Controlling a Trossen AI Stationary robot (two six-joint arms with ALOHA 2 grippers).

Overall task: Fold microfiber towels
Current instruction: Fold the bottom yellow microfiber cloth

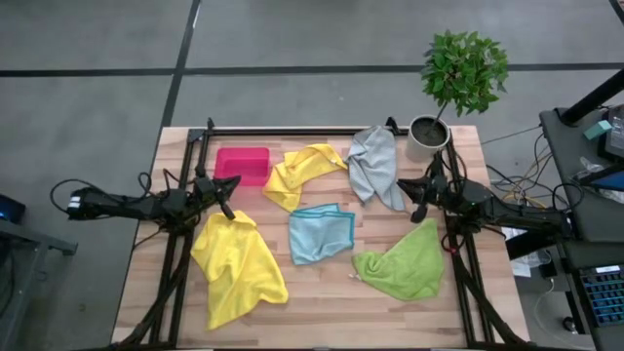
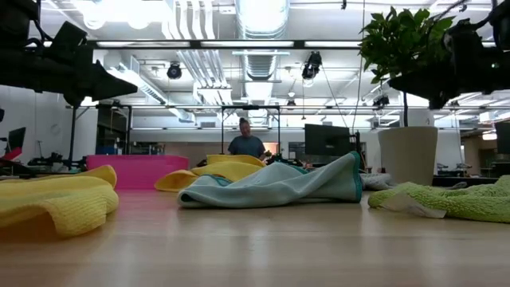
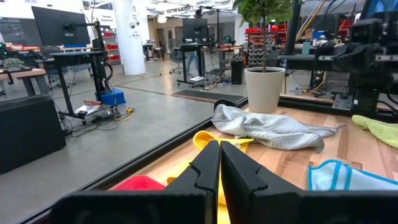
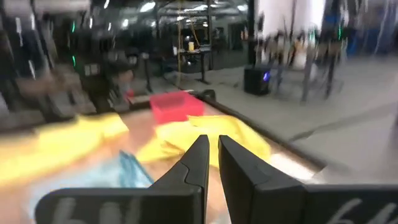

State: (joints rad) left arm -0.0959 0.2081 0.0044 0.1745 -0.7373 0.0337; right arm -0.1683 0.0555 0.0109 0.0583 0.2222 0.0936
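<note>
Five microfiber towels lie crumpled on the wooden table. One yellow towel (image 1: pixel 237 268) lies near left and a second yellow one (image 1: pixel 302 174) at the far middle. A grey towel (image 1: pixel 375 166) lies far right, a light blue one (image 1: pixel 320 232) in the middle, and a lime green one (image 1: pixel 402 261) near right. My left gripper (image 1: pixel 229 205) hovers level over the table's left side, just beyond the near yellow towel's far corner. Its fingers are shut (image 3: pixel 219 163) with nothing between them. My right gripper (image 1: pixel 417 203) hovers level at the right side, between the grey and green towels. Its fingers (image 4: pixel 213 152) are shut to a sliver, holding nothing.
A pink-red bin (image 1: pixel 242 164) stands at the far left. A white pot with a leafy plant (image 1: pixel 427 136) stands at the far right corner. Black frame rails (image 1: pixel 292 131) run along the table's far edge and sides. A person (image 2: pixel 246 142) sits in the room beyond.
</note>
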